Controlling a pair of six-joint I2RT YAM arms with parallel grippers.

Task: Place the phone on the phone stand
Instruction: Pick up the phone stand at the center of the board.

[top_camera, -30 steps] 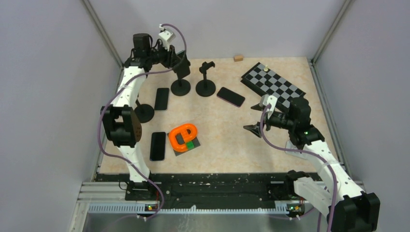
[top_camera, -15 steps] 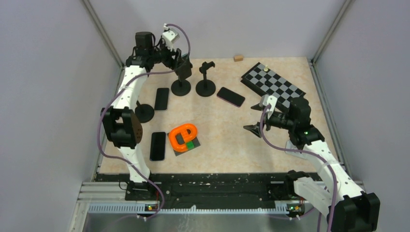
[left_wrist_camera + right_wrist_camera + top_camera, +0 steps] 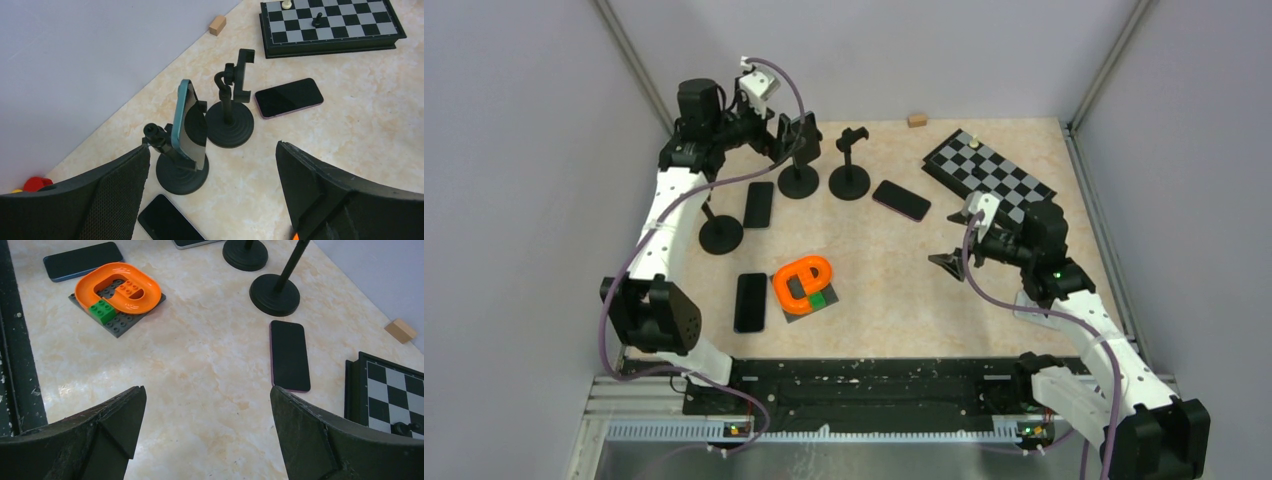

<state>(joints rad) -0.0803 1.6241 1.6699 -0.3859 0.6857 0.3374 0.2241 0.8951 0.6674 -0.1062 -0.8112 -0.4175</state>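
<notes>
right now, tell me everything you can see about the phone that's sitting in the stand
The phone is a slim slab with a teal-blue edge and a dark, glossy face, screen off. It stands upright on its short end, leaning a little, held by the clamp of the black round-based stand, beside an empty second stand. Only the clamp touches it; the left gripper has its jaws open, clear of it.

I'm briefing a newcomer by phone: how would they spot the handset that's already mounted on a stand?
Start at the chessboard in the far right corner and go left along the back of the table, past the empty stand. The next stand carries the phone, upright with a teal rim; all other phones lie flat.
</notes>
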